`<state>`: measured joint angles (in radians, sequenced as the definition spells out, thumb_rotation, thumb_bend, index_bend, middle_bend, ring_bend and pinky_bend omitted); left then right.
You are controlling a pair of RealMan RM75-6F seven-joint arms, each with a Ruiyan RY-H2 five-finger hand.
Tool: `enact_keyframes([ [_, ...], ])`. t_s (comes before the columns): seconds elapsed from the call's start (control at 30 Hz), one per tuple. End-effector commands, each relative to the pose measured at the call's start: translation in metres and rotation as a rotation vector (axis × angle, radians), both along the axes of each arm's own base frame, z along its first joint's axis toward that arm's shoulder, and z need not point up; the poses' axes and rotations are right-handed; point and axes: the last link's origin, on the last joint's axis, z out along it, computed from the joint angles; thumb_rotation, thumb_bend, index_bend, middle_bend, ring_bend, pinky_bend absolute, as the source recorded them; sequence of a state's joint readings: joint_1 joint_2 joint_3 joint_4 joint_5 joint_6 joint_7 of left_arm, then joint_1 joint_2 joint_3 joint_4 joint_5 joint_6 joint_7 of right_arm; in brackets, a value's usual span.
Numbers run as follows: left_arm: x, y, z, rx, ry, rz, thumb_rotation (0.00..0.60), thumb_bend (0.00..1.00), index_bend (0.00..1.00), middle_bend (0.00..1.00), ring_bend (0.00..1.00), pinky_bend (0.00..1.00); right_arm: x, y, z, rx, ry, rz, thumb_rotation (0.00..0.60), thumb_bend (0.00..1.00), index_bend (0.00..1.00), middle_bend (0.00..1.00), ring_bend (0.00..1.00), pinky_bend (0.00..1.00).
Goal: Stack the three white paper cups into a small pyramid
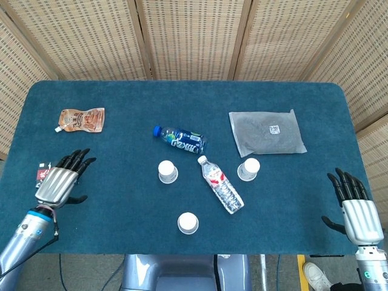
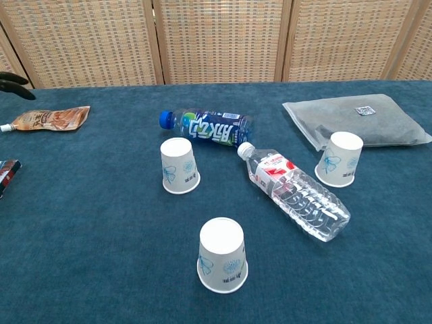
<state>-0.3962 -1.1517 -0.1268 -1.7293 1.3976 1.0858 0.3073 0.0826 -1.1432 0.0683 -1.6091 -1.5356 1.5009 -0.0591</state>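
Note:
Three white paper cups stand upside down and apart on the blue table: a left cup (image 1: pixel 167 171) (image 2: pixel 179 166), a right cup (image 1: pixel 248 169) (image 2: pixel 339 158), and a front cup (image 1: pixel 188 223) (image 2: pixel 222 255). My left hand (image 1: pixel 60 179) hovers open over the table's left side, above a dark snack packet, well left of the left cup. Only a fingertip of it shows at the chest view's left edge (image 2: pixel 12 82). My right hand (image 1: pixel 356 203) is open at the table's right front corner, far from the right cup.
A clear water bottle (image 1: pixel 220 184) lies between the left and right cups. A blue drink bottle (image 1: pixel 180 140) lies behind the left cup. A grey pouch (image 1: pixel 267 133) sits back right, a brown sauce pouch (image 1: pixel 81 119) back left, a dark snack packet (image 2: pixel 5 175) under my left hand.

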Motion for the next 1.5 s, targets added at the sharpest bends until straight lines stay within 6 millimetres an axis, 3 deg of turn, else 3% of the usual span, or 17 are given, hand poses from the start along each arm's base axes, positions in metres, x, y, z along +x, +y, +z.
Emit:
enact_keyframes([
  [0.03, 0.029, 0.021, -0.023, -0.041, 0.008, -0.040, 0.600, 0.17, 0.14, 0.00, 0.00, 0.14, -0.001, -0.002, -0.001, 0.002, -0.001, -0.005, 0.600, 0.14, 0.08, 0.00, 0.00, 0.14],
  [0.83, 0.117, 0.086, -0.118, -0.148, 0.010, -0.053, 0.600, 0.18, 0.16, 0.00, 0.00, 0.14, -0.025, -0.015, -0.002, 0.018, -0.013, -0.102, 0.600, 0.13, 0.09, 0.00, 0.00, 0.15],
  [1.23, 0.149, 0.092, -0.155, -0.180, 0.000, -0.072, 0.600, 0.19, 0.21, 0.00, 0.00, 0.14, -0.032, -0.012, 0.004, 0.007, -0.033, -0.123, 0.600, 0.14, 0.09, 0.00, 0.00, 0.15],
  [1.5, 0.149, 0.091, -0.167, -0.168, 0.042, -0.049, 0.600, 0.20, 0.35, 0.00, 0.00, 0.14, -0.032, -0.011, 0.008, -0.001, -0.053, -0.115, 0.600, 0.14, 0.09, 0.00, 0.00, 0.15],
])
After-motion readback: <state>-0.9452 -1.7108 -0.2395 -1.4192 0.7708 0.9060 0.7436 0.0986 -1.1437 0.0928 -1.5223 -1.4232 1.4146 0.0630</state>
